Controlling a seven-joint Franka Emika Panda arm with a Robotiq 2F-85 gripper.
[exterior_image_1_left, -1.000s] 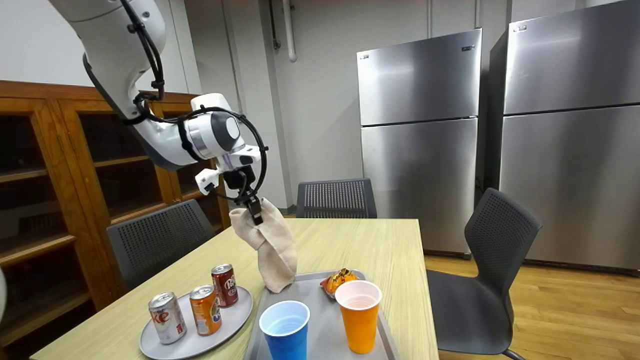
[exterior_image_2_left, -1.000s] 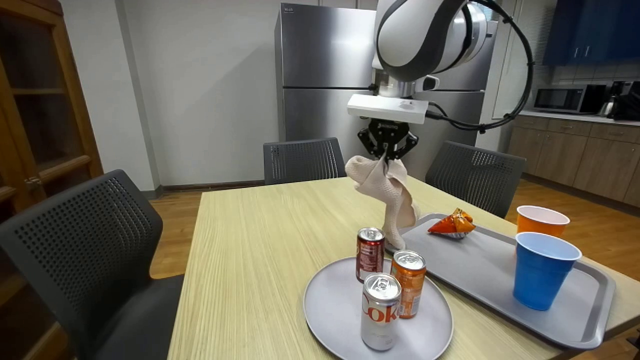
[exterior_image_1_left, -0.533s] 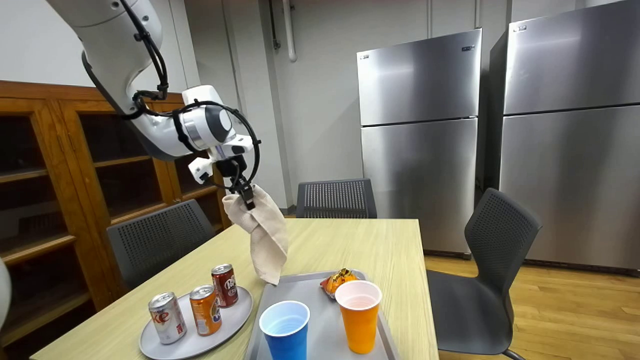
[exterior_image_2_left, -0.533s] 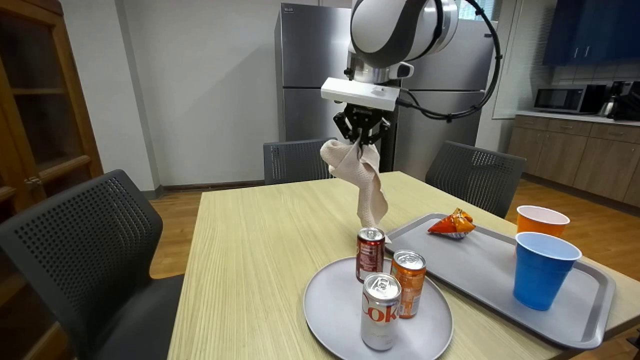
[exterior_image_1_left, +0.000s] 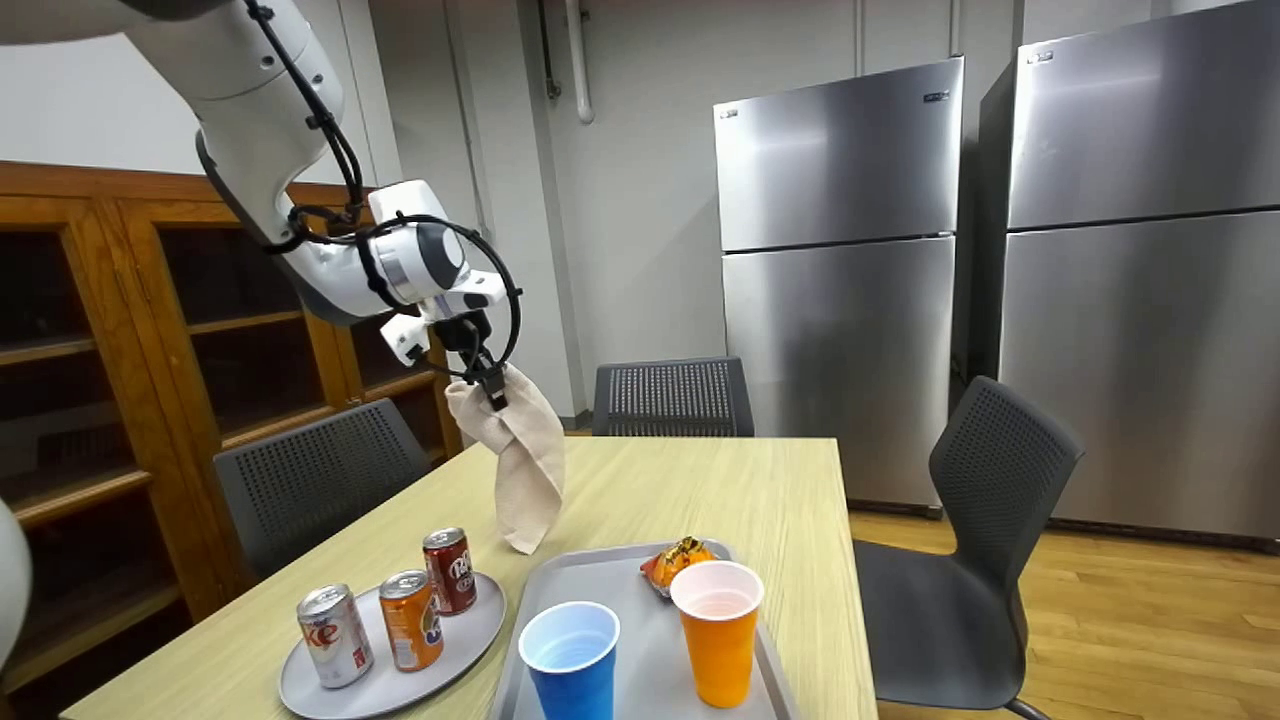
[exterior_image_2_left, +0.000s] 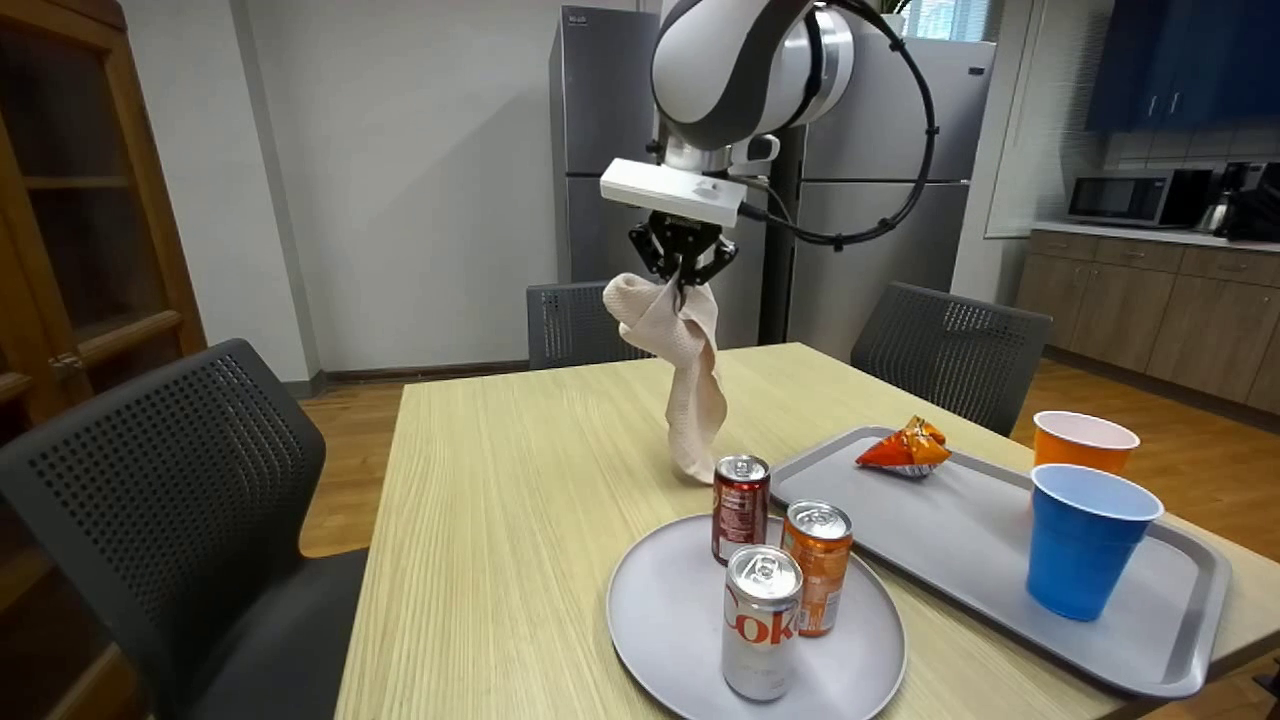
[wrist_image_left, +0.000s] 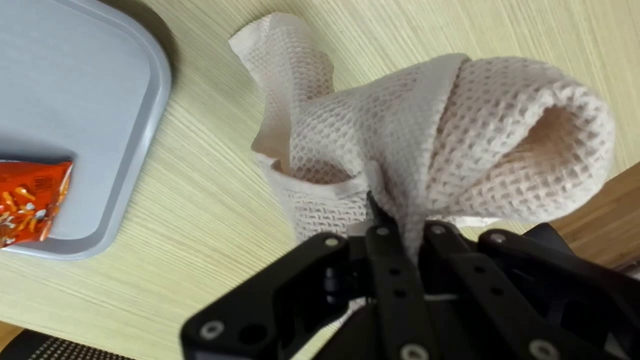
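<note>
My gripper (exterior_image_1_left: 497, 398) is shut on a pale pink cloth (exterior_image_1_left: 532, 465) and holds it above the wooden table. Both also show in an exterior view, the gripper (exterior_image_2_left: 682, 285) above the hanging cloth (exterior_image_2_left: 690, 370). In the wrist view the gripper (wrist_image_left: 400, 222) pinches a fold of the waffle-weave cloth (wrist_image_left: 395, 115), which hides most of the fingertips. A loop of cloth sticks out to one side and the rest hangs down. Its lower end is beside the far corner of a grey tray (exterior_image_1_left: 590, 575); I cannot tell whether it touches the table.
The tray bears an orange snack bag (exterior_image_2_left: 905, 450), a blue cup (exterior_image_2_left: 1085, 560) and an orange cup (exterior_image_1_left: 718, 650). A round grey plate (exterior_image_2_left: 660, 620) bears a dark red can (exterior_image_2_left: 741, 510), an orange can (exterior_image_2_left: 818, 570) and a silver can (exterior_image_2_left: 762, 630). Chairs (exterior_image_1_left: 1000, 600) stand round the table.
The gripper has moved left and up in both exterior views, with the cloth in it. The cloth's lower end has moved from over the tray's corner to beside it. Tableware has not moved.
</note>
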